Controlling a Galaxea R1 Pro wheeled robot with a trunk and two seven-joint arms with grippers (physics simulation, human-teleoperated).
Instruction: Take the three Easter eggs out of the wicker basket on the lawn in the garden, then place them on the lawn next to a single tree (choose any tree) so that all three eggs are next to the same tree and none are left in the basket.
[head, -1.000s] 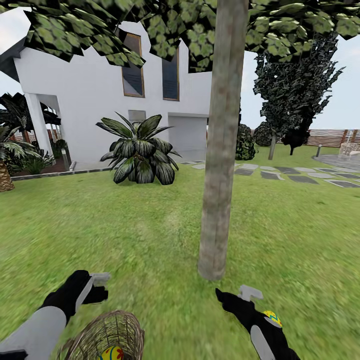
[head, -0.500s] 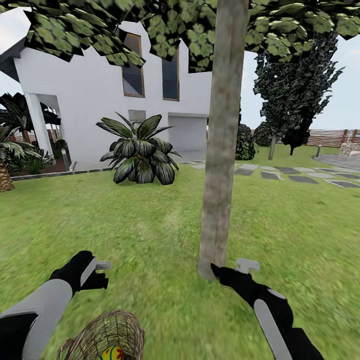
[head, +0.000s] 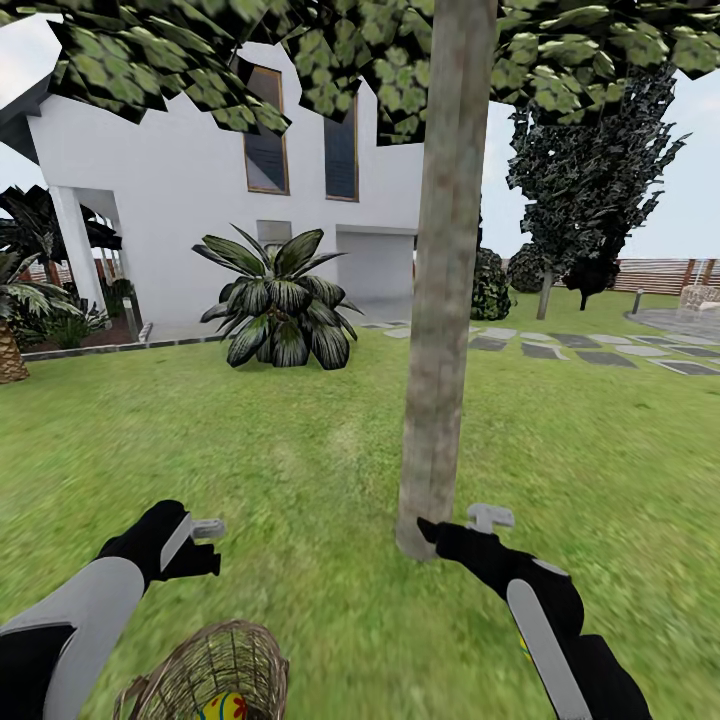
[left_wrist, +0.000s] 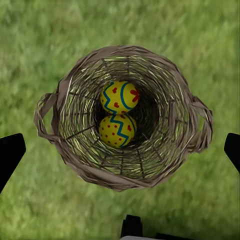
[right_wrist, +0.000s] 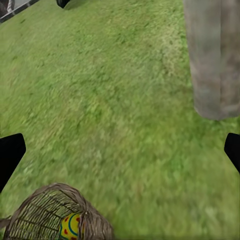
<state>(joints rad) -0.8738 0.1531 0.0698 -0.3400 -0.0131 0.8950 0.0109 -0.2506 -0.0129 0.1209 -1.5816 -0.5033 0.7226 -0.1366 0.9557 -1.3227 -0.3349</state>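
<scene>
The wicker basket (left_wrist: 75, 150) is tan-brown weave with paler straw-yellow strands down inside. Two Easter eggs sit in it, both bright yellow: the upper egg (left_wrist: 120, 96) has red blotches and a blue curved band, the lower egg (left_wrist: 117, 130) has red dots and a blue zigzag. The lawn (head: 250, 470) is vivid green, a bit patchy. The tree (head: 440, 300) trunk is mottled grey-brown. The house (head: 170, 170) is plain white, and the paving stones (head: 600, 355) are grey.
</scene>
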